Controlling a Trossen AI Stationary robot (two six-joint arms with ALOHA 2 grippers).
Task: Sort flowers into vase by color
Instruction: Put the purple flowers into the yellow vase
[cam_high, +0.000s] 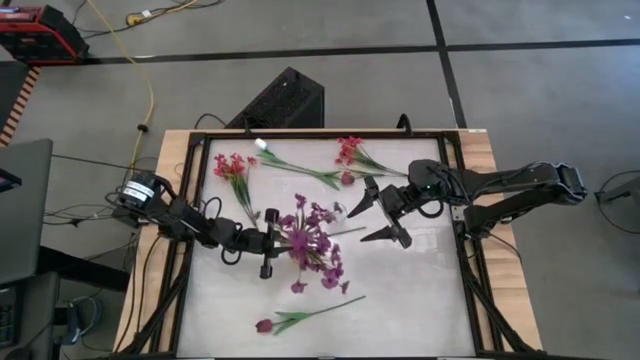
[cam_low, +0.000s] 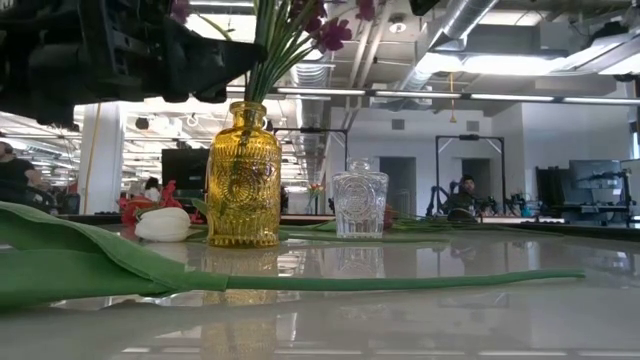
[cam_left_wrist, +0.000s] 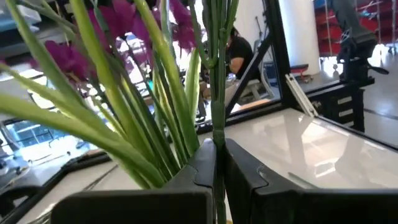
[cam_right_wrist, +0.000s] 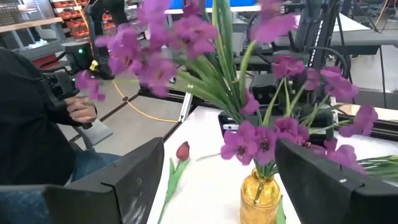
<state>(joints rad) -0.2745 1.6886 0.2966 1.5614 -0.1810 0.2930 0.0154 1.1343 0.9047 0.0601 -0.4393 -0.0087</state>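
Observation:
An amber glass vase (cam_low: 243, 190) stands mid-table with a bunch of purple-magenta flowers (cam_high: 315, 245) in it, their green stems entering its neck. My left gripper (cam_left_wrist: 217, 152) hangs beside the bunch on its left (cam_high: 280, 243), above the vase, shut on one thin green stem. My right gripper (cam_high: 370, 218) hovers open to the right of the bunch, holding nothing. A clear glass vase (cam_low: 360, 205) stands next to the amber one. Loose on the table lie two red-pink sprigs (cam_high: 235, 170) (cam_high: 350, 152), a white bud (cam_high: 262, 145) and a dark-red bud (cam_high: 265, 325). My left gripper pinches a thin green stem (cam_left_wrist: 217, 134) between its two fingers. The fingers come about level from the table's left and lie across the stem, which stands upright among the other stems. Its lower end is hidden behind the fingers.
A long green stem and leaf (cam_low: 300, 282) lie across the near part of the table. A black frame (cam_high: 190, 180) rims the white tabletop. People sit in the room beyond the table.

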